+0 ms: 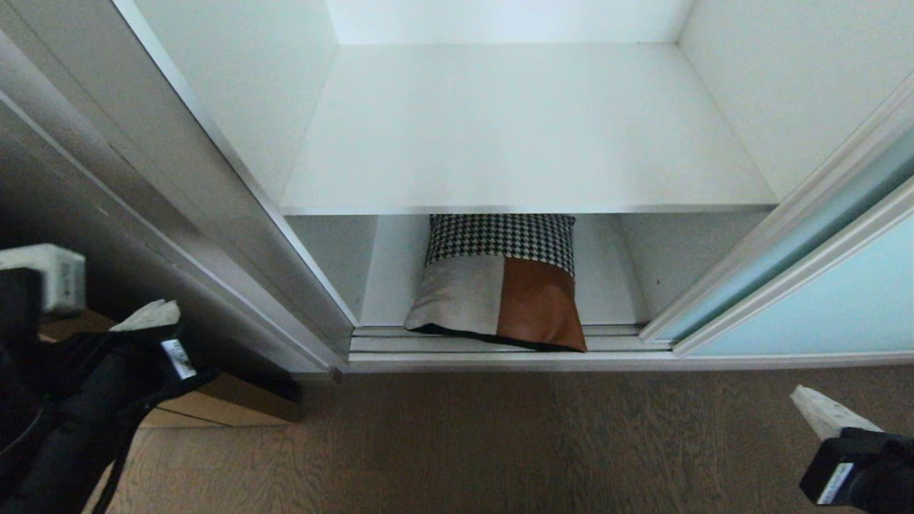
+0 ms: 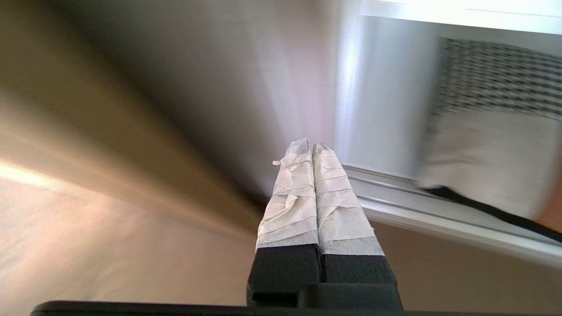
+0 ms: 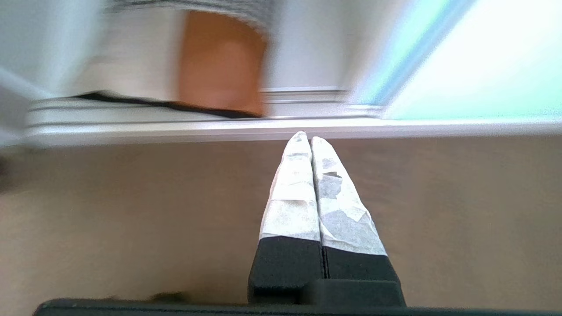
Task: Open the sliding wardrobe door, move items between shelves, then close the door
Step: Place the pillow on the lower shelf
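Fingers (image 3: 306, 138) — cushion (image 1: 500, 282) well beyond

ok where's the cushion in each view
Head view: the cushion sits in the lower middle, under the white shelf, its front edge on the door track.
Left wrist view: at the right edge, beyond the shut left gripper.
Right wrist view: across the top left, above the shut right gripper.
Shared landmark: the silver door track under the cushion.

Soft daylight, sharp head view, motion-blurred wrist views
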`<state>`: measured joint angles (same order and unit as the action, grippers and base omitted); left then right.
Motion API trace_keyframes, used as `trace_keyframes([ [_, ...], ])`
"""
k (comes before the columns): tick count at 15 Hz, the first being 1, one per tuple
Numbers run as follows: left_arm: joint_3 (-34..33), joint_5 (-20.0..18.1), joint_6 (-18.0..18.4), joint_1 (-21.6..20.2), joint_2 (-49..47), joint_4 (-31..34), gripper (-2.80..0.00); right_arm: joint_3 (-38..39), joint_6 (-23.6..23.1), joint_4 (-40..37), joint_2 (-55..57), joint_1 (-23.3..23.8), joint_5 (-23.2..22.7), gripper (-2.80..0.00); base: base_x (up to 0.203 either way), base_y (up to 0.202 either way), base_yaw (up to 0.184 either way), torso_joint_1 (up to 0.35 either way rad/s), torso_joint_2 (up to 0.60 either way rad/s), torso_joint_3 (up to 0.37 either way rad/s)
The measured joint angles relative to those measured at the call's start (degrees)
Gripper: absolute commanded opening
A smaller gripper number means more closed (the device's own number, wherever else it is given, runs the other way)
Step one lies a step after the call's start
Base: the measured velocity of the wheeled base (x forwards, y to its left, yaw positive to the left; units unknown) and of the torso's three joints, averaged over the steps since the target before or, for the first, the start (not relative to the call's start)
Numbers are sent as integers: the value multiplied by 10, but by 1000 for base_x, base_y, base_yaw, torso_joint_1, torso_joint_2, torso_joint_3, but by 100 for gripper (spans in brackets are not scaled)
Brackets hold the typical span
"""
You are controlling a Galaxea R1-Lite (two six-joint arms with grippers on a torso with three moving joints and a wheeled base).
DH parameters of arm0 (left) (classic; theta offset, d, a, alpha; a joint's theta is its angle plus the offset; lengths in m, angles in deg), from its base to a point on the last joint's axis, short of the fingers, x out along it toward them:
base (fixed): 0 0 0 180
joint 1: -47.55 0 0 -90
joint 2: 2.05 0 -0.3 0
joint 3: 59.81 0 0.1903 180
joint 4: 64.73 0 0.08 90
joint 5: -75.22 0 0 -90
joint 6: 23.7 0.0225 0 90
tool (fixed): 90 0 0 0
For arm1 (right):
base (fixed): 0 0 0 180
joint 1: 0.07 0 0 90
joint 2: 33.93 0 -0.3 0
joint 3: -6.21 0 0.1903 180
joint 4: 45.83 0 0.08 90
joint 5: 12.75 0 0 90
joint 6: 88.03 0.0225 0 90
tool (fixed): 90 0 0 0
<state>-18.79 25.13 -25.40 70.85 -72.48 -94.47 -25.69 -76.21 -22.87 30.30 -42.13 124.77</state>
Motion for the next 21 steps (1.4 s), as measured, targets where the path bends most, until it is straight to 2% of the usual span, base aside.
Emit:
trace_keyframes([
  [3,-62,13,21,-50,103,8,-280,15,-8,-9,-67,55,12,-280,0,0,0,0,0,0],
  [6,-134,9,73,-116,210,25,-280,43,-16,-25,-139,140,11,-280,0,0,0,0,0,0],
  [8,-160,-3,98,-154,284,50,-280,57,-24,-59,-198,179,11,-280,0,0,0,0,0,0],
  [11,-171,-25,111,-193,398,109,-280,61,-43,-87,-267,238,12,-280,0,0,0,0,0,0],
  [14,-175,-59,107,-217,515,207,-280,52,-60,-86,-302,260,12,-280,0,0,0,0,0,0],
  [15,-176,-80,106,-222,545,238,-280,48,-60,-86,-308,261,12,-280,0,0,0,0,0,0],
  [18,-176,-188,106,-229,618,310,-280,44,-60,-89,-315,261,9,-280,0,0,0,0,0,0],
  [21,-176,-303,92,-231,679,435,-280,44,-62,-90,-314,259,2,-280,0,0,0,0,0,0],
])
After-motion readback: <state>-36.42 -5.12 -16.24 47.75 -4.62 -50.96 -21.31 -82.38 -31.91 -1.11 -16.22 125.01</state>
